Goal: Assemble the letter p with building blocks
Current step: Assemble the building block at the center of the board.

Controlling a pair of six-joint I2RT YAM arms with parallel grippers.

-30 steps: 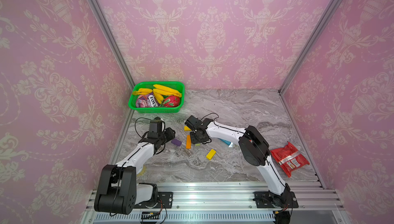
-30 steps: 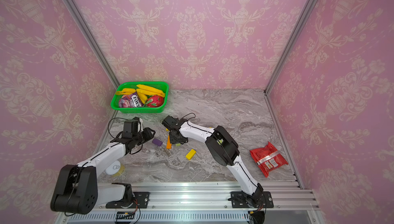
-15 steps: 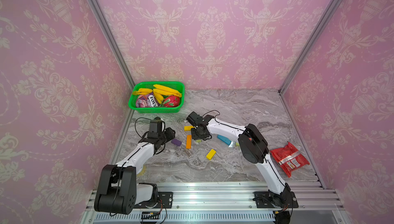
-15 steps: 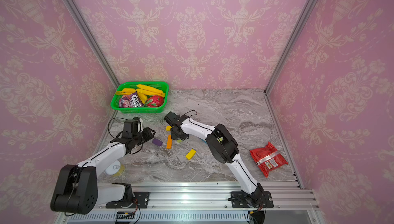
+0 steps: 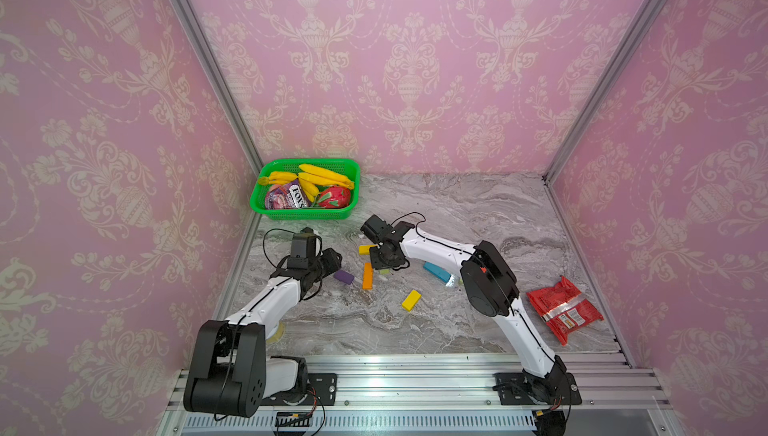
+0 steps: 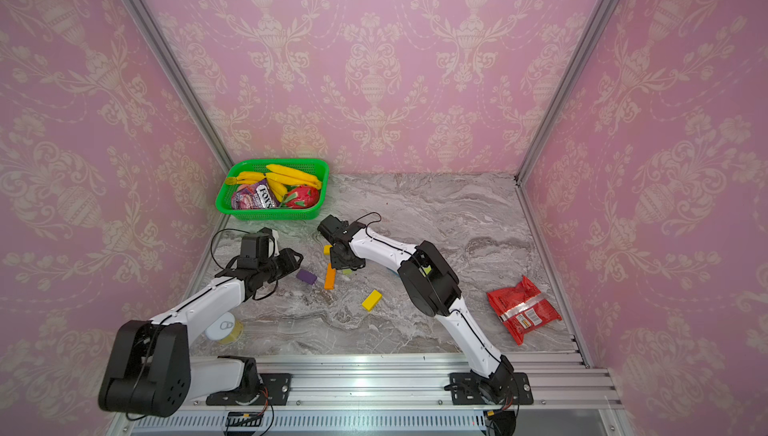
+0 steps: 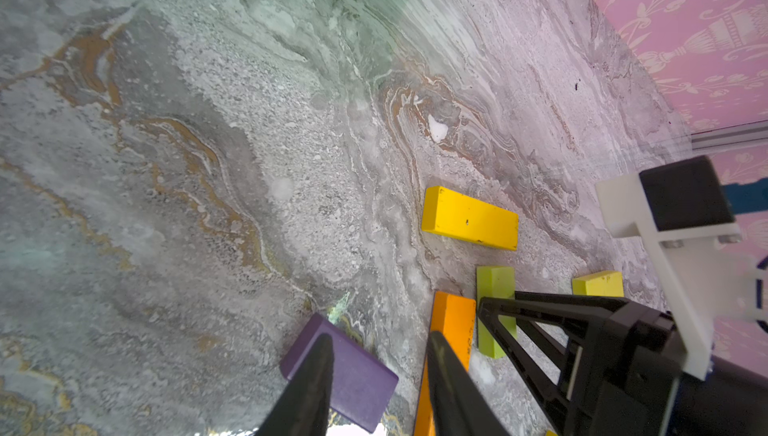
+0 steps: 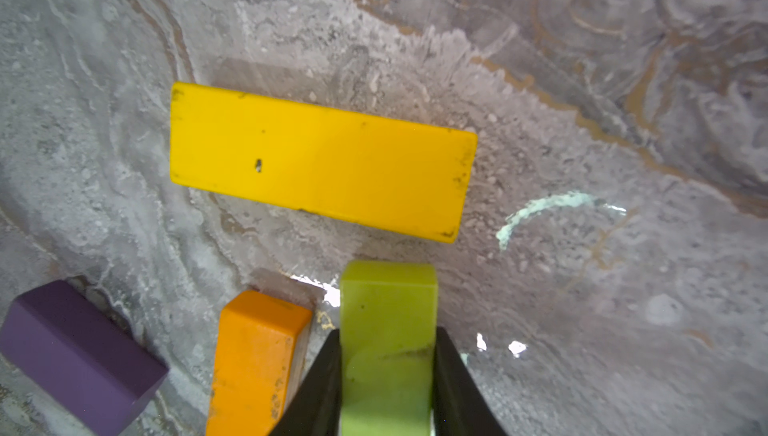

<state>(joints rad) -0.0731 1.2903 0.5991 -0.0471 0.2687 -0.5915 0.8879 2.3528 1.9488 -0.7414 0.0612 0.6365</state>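
Observation:
My right gripper (image 8: 388, 351) is shut on a lime green block (image 8: 388, 313), low over the table; in both top views it (image 5: 384, 261) stands beside an orange block (image 5: 367, 276) (image 6: 330, 276). A yellow block (image 8: 320, 160) lies crosswise just beyond the lime one. My left gripper (image 7: 380, 337) is open, with one finger over a purple block (image 7: 357, 380) and the other over the orange block (image 7: 451, 322). The purple block (image 5: 343, 276) lies flat on the table. A teal block (image 5: 436, 271) and another yellow block (image 5: 411, 300) lie further right.
A green basket (image 5: 303, 216) with bananas, a packet and a red dragon fruit stands at the back left. A red snack packet (image 5: 563, 315) lies at the right front. A round white-lidded thing (image 6: 222, 328) sits under the left arm. Pink walls close three sides.
The right jaws have closed a little onto the lime green block, and the right arm has shifted slightly, uncovering more of the teal block. The left arm has not moved.

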